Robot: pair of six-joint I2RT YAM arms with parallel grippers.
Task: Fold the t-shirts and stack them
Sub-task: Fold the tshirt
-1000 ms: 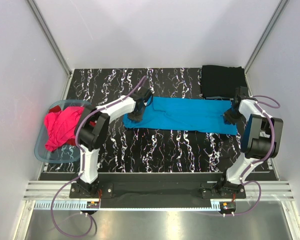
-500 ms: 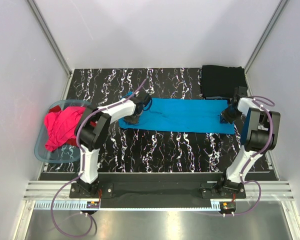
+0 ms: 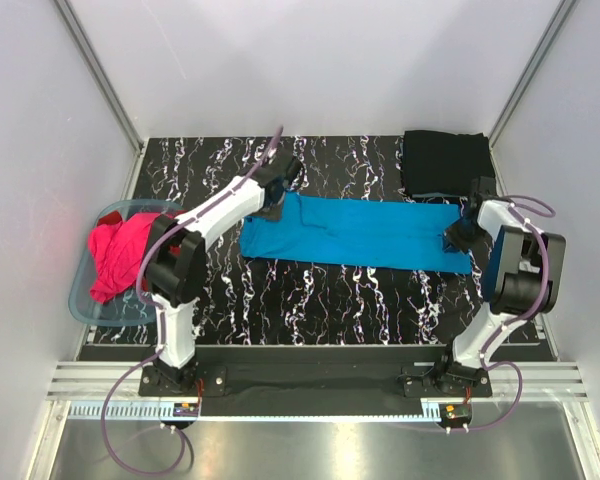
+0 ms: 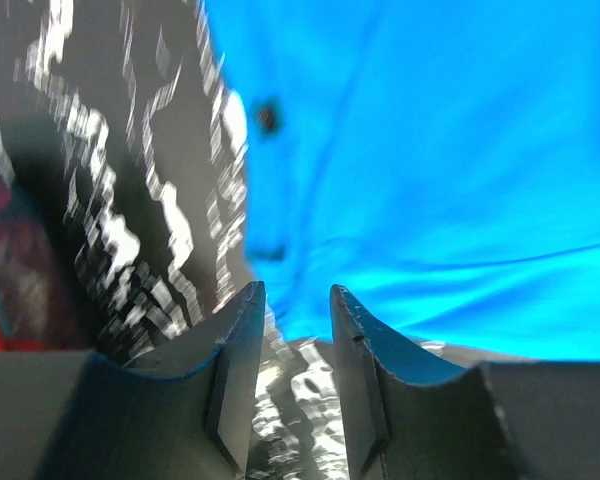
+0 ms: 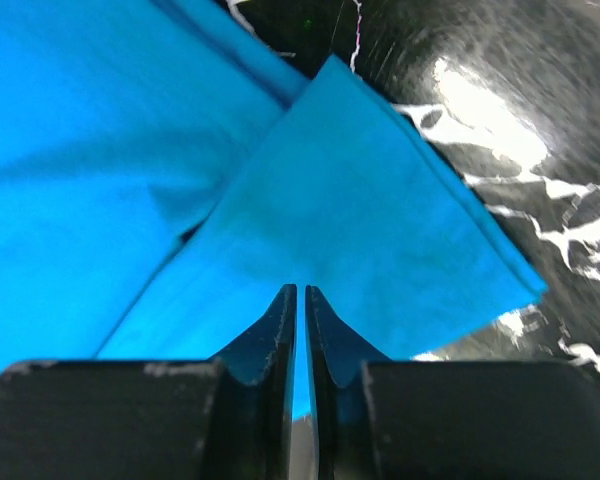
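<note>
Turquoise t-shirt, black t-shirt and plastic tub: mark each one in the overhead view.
turquoise t-shirt [image 3: 360, 232]: top external view, middle of the spread cloth.
black t-shirt [image 3: 442, 163]: top external view, centre of the cloth.
plastic tub [image 3: 128, 310]: top external view, bare near part of its floor.

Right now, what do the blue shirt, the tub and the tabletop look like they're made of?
The turquoise shirt looks like soft matte cloth: it creases and folds. The tub seems translucent pale-blue plastic; table pattern shows through. The tabletop is hard, glossy black with white veining, laminate or stone, unclear.
</note>
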